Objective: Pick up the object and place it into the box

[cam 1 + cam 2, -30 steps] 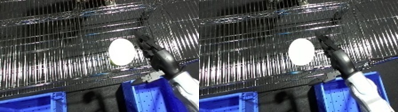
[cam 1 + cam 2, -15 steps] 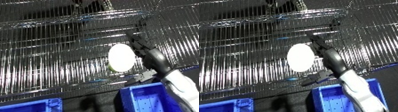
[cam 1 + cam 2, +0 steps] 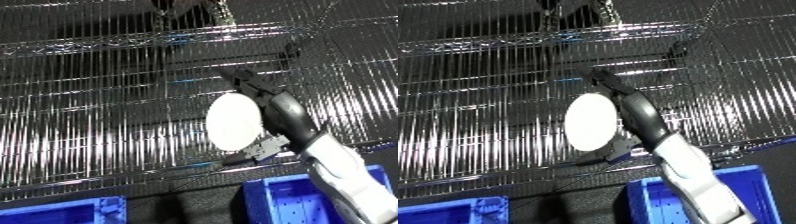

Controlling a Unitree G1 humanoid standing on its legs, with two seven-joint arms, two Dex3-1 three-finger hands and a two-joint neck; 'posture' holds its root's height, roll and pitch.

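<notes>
A white, rounded, oval object stands on the wire shelf, its face turned toward me. My right hand (image 3: 286,111) is open beside it, with black fingers lying along its right rim and behind it and the thumb low at its bottom edge. The white forearm (image 3: 348,175) comes in from the lower right. Below the hand is a blue bin (image 3: 259,191), of which the top left corner and part of the inside show. My left hand is in no view.
A chrome wire shelf (image 3: 98,105) with a wire back fills most of the view behind the object. A second blue bin (image 3: 53,213) shows at the lower left edge. A dark gap separates the two bins.
The whole picture has slid down a little, so the camera moved. My right hand does not hold the object yet, and it has leaned further to the left, with the fingers now pointing up-left.
</notes>
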